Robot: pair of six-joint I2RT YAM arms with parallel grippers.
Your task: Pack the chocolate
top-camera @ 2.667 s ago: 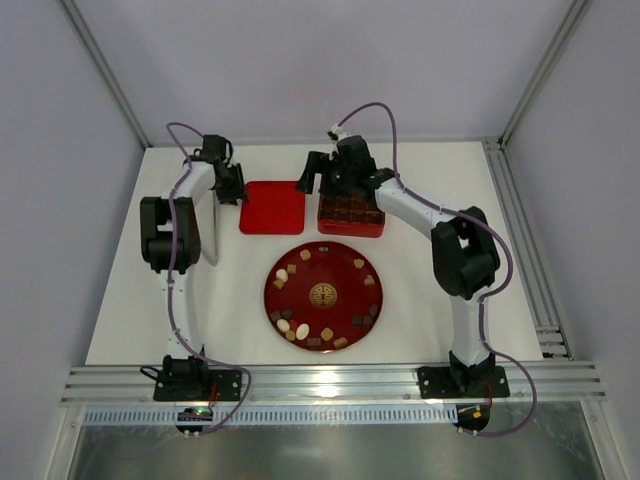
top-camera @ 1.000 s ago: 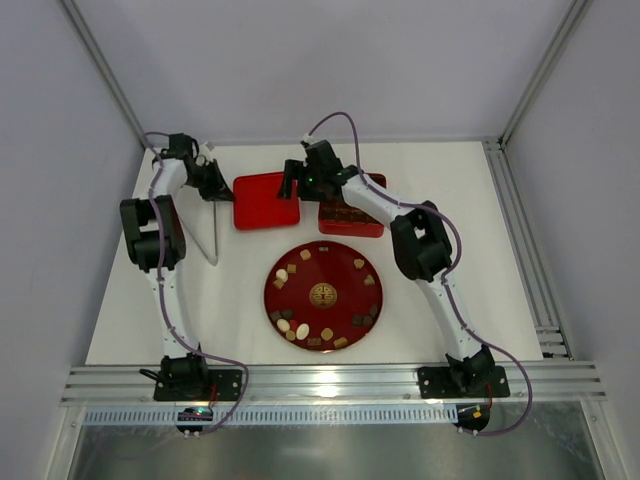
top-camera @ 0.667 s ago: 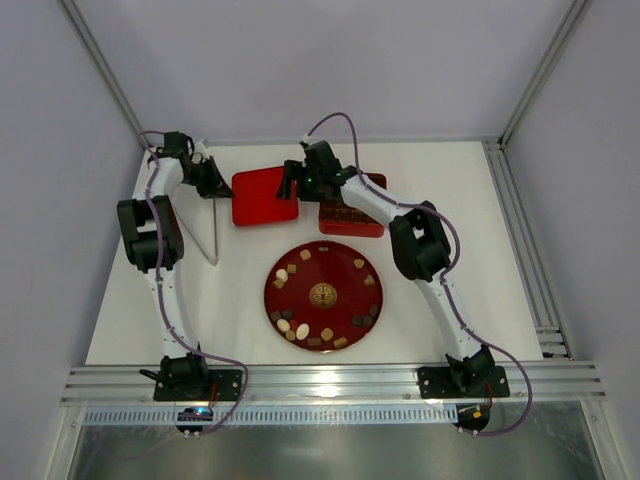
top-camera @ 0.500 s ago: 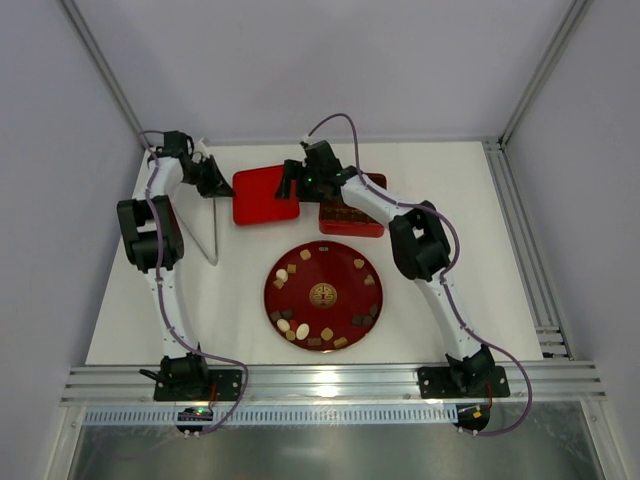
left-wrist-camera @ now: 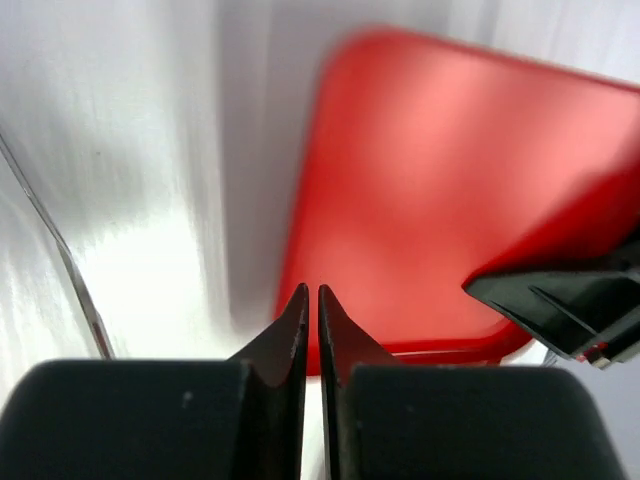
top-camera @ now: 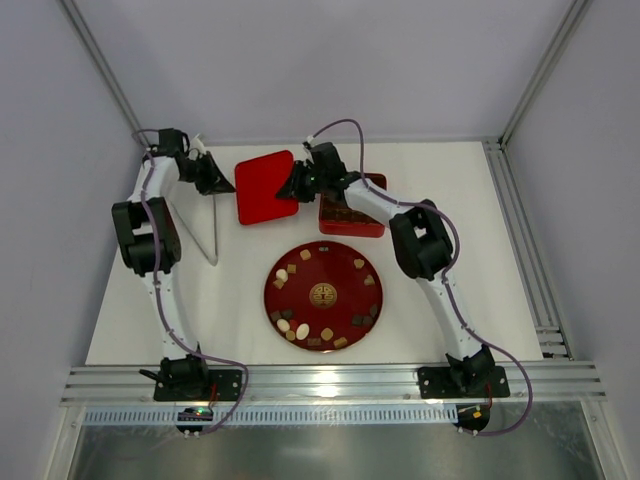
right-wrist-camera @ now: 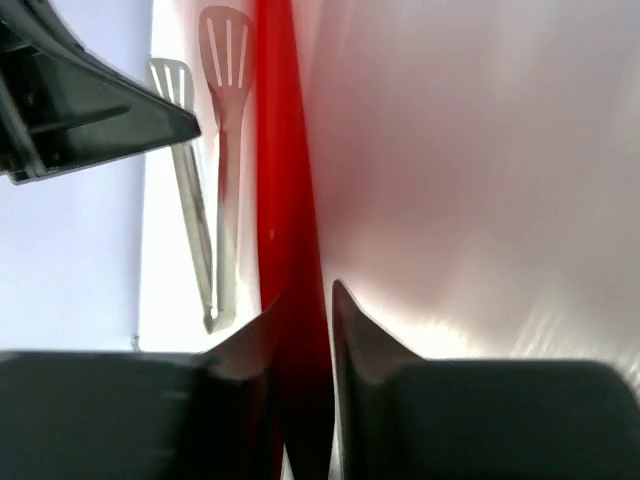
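**Status: packing incomplete.**

1. Chocolate (top-camera: 298, 329): most visible pieces lie around the rim of the red plate (top-camera: 348, 285), in the lower centre of the top view. They are spread along the upper rim, the lower rim and both sides.
2. Red box (top-camera: 352, 229): stands just above the plate and shows dark pieces in its compartments. The right arm hides part of it, so the fill level cannot be confirmed.
3. Red lid (top-camera: 262, 188): sits left of the box, in the upper centre of the frame, and appears tilted.
4. Right gripper (top-camera: 297, 185): clamped on the lid's right edge. The right wrist view shows the lid edge-on between the fingers.
5. Left gripper (top-camera: 224, 184): fingers together and holding nothing, just beside the lid's left edge.
6. Tongs (top-camera: 212, 235): lie unused on the tabletop at left.

Remaining, as judged: transfer the plate's pieces, then fit the lid.
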